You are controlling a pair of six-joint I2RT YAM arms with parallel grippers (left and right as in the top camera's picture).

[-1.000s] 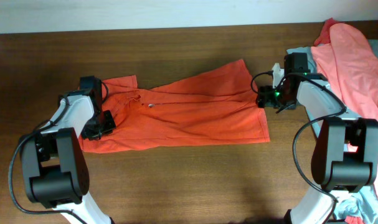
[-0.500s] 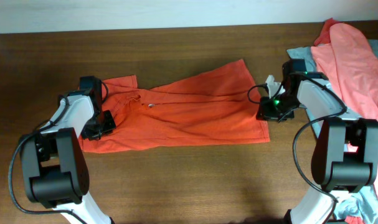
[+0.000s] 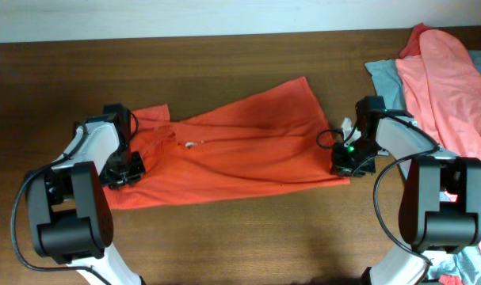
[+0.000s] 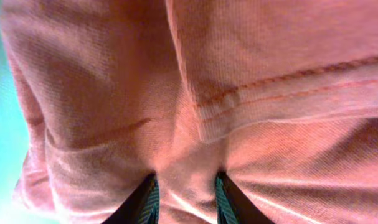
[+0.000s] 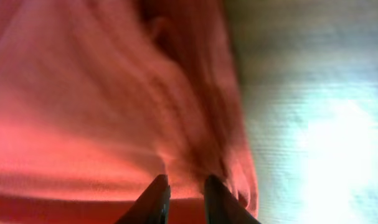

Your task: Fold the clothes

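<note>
Slippage looked the likeliest trouble: neither claw had a firm hold of the cloth yet, so an uneven pull by the two arms could have dragged a corner of the red-orange T-shirt [image 3: 240, 146] free and let it fall crooked. A second risk, as I judged it, was that the fabric, already rumpled and skewed along its near hem, might have creased under itself, leaving a lopsided fold. The T-shirt lay spread lengthwise on the wooden table [image 3: 224, 63], slightly aslant, with one arm at each end of it. The left gripper [image 3: 123, 168] sat low at the T-shirt's left end, its forearm angled down from the base toward the cloth. In the left wrist view its jaws stood part open, with a ridge of orange knit between them. The right gripper [image 3: 345, 162] was at the T-shirt's near right corner, wrist bent inward. In the right wrist view its jaws were still closing, with cloth gathered between them and bare wood beside. Well to the right of the T-shirt, a salmon-pink garment [image 3: 450, 79] lay heaped over a pale teal garment [image 3: 383, 75], both apart from either claw.
</note>
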